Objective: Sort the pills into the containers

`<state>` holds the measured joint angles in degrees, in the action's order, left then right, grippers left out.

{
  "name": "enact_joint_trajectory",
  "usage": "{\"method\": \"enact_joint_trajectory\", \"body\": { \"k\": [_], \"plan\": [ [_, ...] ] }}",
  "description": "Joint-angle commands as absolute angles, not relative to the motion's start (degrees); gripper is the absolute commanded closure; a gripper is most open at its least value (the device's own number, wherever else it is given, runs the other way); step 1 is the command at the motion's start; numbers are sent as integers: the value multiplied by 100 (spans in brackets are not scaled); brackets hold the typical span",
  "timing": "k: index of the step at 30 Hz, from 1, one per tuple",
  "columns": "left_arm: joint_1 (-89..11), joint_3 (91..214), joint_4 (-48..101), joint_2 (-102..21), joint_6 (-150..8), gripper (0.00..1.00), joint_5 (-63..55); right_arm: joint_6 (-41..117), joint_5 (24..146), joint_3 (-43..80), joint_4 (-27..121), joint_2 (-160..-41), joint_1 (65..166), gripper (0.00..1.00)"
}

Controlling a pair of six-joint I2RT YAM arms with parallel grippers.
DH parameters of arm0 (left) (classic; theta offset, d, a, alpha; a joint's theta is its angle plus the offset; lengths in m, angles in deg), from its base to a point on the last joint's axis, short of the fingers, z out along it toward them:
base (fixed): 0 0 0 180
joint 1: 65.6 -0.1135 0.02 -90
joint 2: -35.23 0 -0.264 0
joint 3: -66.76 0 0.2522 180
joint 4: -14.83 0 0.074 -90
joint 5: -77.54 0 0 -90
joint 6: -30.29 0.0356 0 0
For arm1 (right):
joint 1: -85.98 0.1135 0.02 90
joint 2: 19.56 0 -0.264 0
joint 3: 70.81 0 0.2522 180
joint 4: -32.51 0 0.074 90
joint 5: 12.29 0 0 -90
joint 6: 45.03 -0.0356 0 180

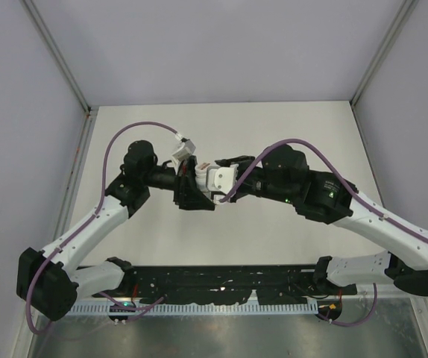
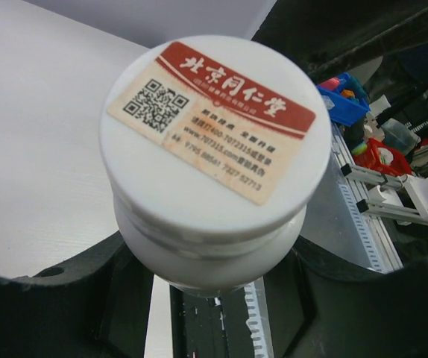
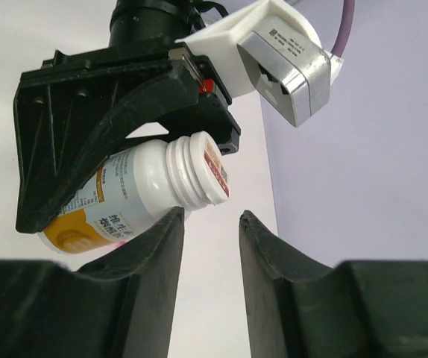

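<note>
My left gripper (image 1: 190, 186) is shut on a small white bottle (image 2: 214, 142) and holds it in the air over the middle of the table. The bottle has an orange-red label on its cap. In the right wrist view the bottle (image 3: 139, 194) lies tilted in the left gripper's black fingers (image 3: 109, 112), with its cap pointing up and to the right. My right gripper (image 3: 210, 216) is open and empty. Its fingertips sit just short of the cap, and the left fingertip is almost touching the bottle's neck. The pink pill box and the pills are out of view.
The white table (image 1: 221, 246) has grey walls at the back and on both sides. A black rail with a toothed white strip (image 1: 214, 307) runs along the near edge between the arm bases. Coloured bins (image 2: 344, 97) stand outside the enclosure.
</note>
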<state>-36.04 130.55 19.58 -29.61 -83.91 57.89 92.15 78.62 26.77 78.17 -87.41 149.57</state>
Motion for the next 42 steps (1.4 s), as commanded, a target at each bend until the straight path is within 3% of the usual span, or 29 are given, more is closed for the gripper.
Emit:
{"method": "enact_joint_trajectory", "body": {
  "k": [1, 6, 18, 23, 28, 42],
  "plan": [
    [-3598, 13449, 1840, -2691, -7791, 100, 5777, 9094, 7798, 2513, 8432, -8689, 15014, 56],
    [-3616, 13484, 2190, -2673, -7475, 100, 5794, 9190, 7806, 2540, 8564, -8601, 15005, 48],
    [-3616, 13985, 4308, -2875, -5392, 100, 5724, 9243, 7868, 2786, 8731, -8521, 14996, 46],
    [-3616, 14143, 4924, -2945, -4583, 100, 5330, 9068, 8166, 2821, 8758, -8477, 14873, 39],
    [-3607, 14108, 4881, -2963, -4433, 100, 4671, 8278, 8404, 2707, 8354, -8495, 14610, 20],
    [-3264, 13739, 4354, -2884, -4415, 100, 3800, 6396, 10363, 2531, 7597, -8767, 13449, 14]
  ]
}}
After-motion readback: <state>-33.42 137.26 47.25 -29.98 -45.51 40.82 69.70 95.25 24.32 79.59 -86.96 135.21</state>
